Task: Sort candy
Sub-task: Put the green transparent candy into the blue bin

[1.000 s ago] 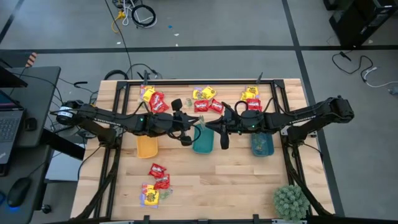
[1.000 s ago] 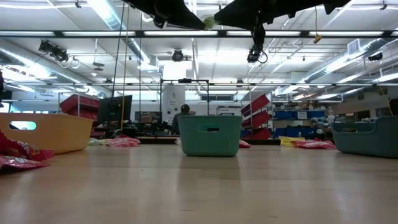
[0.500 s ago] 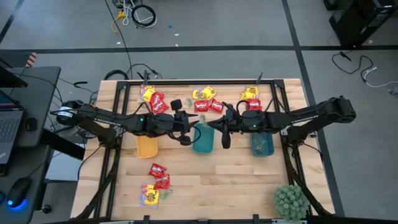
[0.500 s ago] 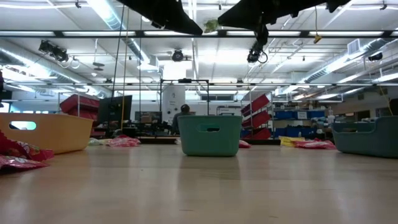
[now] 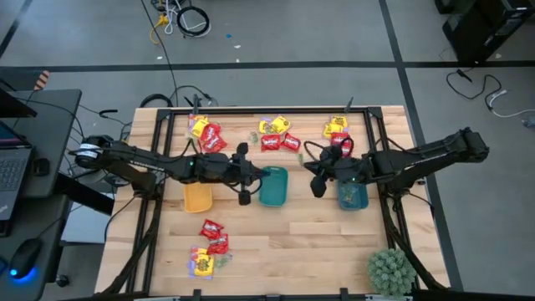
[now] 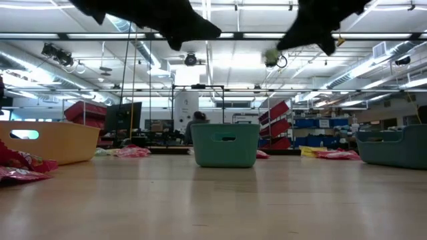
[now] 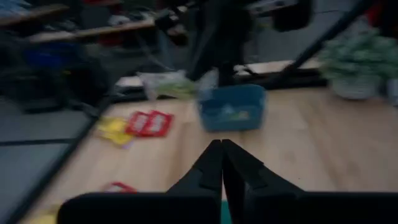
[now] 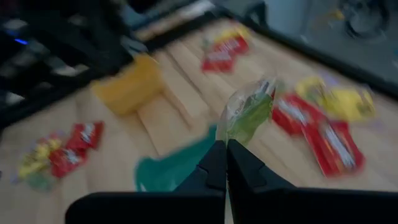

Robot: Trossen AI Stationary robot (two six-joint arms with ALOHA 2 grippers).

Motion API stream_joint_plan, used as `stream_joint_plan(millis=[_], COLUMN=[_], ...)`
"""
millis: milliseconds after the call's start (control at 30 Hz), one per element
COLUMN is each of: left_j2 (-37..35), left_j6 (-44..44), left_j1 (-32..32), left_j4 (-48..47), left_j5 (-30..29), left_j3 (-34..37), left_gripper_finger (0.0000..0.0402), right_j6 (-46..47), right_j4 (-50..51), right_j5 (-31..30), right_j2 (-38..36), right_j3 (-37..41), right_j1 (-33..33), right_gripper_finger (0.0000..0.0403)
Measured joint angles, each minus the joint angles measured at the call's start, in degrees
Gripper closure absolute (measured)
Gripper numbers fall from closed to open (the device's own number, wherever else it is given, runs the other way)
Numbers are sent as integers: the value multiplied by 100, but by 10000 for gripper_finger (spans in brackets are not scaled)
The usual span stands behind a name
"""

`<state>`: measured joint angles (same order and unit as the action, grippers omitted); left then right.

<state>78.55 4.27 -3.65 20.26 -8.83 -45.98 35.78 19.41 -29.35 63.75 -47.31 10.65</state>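
Observation:
My right gripper (image 5: 317,180) hangs above the table between the middle teal tray (image 5: 273,186) and the blue-teal tray (image 5: 352,194), shut on a dull green candy packet (image 8: 249,112). The same packet shows in the low view (image 6: 270,56) and the left wrist view (image 7: 166,84). My left gripper (image 5: 244,184) is shut and empty, raised beside the teal tray's left side. Red and yellow candy lies in piles along the far edge (image 5: 209,134) (image 5: 276,134) (image 5: 337,127) and near the front left (image 5: 209,242). The yellow-orange tray (image 5: 198,197) stands on the left. My right gripper pinches the green packet by one end (image 8: 233,134) between its two fingers. The rest of the packet sticks out past the fingertips (image 8: 214,155). The packet is lifted clear of the table and of the trays.
A spiky green plant (image 5: 390,269) stands at the near right corner. Bare wood lies in front of the three trays. Dark frame rails run along the table's left and right sides.
The right gripper has carried the green packet toward the table's right, from above the middle teal tray toward the blue-teal tray. A second ago the packet was between the two grippers' tips. The left gripper has moved a little toward the table's near edge.

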Motion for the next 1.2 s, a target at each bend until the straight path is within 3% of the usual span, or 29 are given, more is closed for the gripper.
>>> stream_joint_plan(millis=[100,267,500,700,900,1200], left_j2=[-3,-2,-8,-345,-682,-750], left_j6=[-254,-520,-745,-760,-756,-755], left_j1=[138,277,486,671,953,1369], left_j4=[337,1082,1791,1768,1772,1754], left_j5=[744,1346,1420,1428,1433,1993], left_j3=[178,630,1145,1423,1686,1914], left_gripper_finger=[397,400,401,401,401,401], right_j6=[683,1891,3781,5185,5824,5784], right_j4=[754,2002,3678,4736,5174,5332], right_j5=[-112,-126,184,684,1068,1353], right_j2=[-11,-11,-11,38,362,954], right_j3=[0,0,0,2,2,2], right_j1=[176,500,1058,1569,1651,963], right_gripper_finger=[403,403,403,403,403,403])
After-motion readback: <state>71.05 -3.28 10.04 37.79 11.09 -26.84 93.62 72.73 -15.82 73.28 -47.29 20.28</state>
